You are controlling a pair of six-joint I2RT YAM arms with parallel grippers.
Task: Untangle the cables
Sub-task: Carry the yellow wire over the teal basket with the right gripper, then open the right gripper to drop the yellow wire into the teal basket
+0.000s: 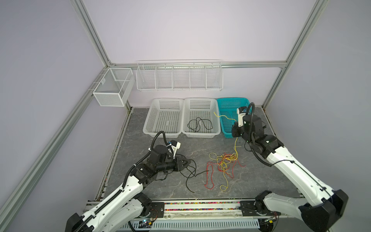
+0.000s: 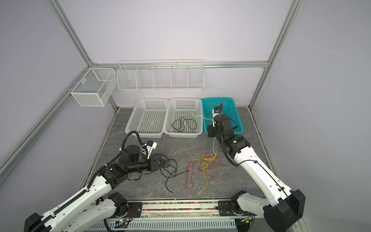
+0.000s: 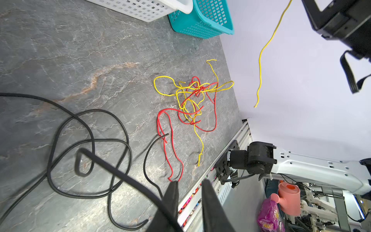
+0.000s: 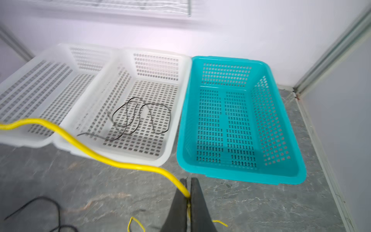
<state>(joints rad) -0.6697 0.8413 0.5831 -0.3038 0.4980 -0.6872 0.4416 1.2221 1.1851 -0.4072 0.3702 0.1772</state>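
right wrist view: right end effector [image 4: 187, 192] clamps a thin yellow wire [image 4: 120, 163] hanging free below it, by the teal basket's near edge. left end effector [image 3: 189, 181], jaws apart, sits beside a black wire [image 3: 128, 138]. likely light, limp; grip near free ends.

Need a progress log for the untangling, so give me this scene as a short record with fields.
Right gripper: shut on yellow cable, in the air by the teal basket's near edge
Left gripper: jaws apart, low beside the black cable on the table
Tangle: red and yellow cables intertwined on the table
Middle basket: holds a second black cable
Left basket: nothing seen inside
Teal basket: nothing seen inside
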